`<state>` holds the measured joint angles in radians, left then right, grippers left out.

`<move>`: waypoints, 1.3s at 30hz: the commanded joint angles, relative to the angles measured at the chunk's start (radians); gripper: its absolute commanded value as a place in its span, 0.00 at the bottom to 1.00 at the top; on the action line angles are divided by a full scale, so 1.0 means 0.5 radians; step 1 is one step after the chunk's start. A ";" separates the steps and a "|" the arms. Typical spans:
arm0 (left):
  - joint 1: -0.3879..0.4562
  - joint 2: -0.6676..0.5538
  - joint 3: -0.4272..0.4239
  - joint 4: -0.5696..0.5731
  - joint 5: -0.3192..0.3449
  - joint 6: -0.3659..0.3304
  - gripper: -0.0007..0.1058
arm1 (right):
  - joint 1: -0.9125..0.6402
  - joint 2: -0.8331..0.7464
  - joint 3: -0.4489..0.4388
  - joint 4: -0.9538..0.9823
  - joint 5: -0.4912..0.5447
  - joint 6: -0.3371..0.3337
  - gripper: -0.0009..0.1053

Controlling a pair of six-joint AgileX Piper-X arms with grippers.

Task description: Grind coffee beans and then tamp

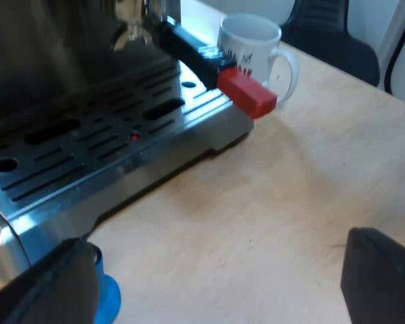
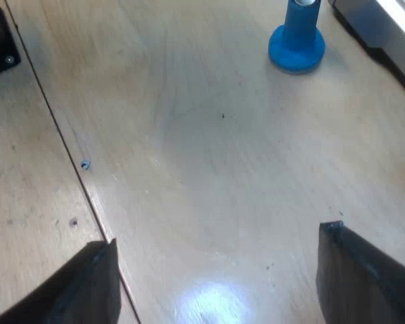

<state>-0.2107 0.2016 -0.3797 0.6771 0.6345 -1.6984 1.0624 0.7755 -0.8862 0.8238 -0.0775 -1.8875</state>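
The espresso machine's metal drip tray (image 1: 88,155) lies ahead of my left gripper (image 1: 219,283), which is open above bare wood with nothing between its fingers. The holder is locked into the machine's front; its dark handle (image 1: 189,48) ends in a red tip (image 1: 248,92) that sticks out over the tray's corner. A white mug (image 1: 253,50) stands just beyond the red tip. A blue tamper (image 1: 108,297) stands on the table beside one left finger (image 1: 50,290), near the tray's edge. My right gripper (image 2: 216,283) is open over bare table, with the blue tamper (image 2: 297,40) standing well ahead of it.
The wooden table (image 1: 270,216) has a seam (image 2: 61,135) running along it. A corner of the machine's base (image 2: 378,27) sits close to the tamper. A small black plate (image 2: 0,44) lies on the far plank. A dark office chair (image 1: 337,34) stands beyond the table's edge.
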 commanded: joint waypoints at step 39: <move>-0.008 0.009 0.026 -0.142 0.085 -0.005 0.74 | 0.657 0.088 0.527 -1.196 1.261 0.824 0.01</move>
<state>-0.2107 0.2016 -0.3658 0.6206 0.6603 -1.6984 1.3899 0.8207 -0.6209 0.2378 0.5275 -1.4706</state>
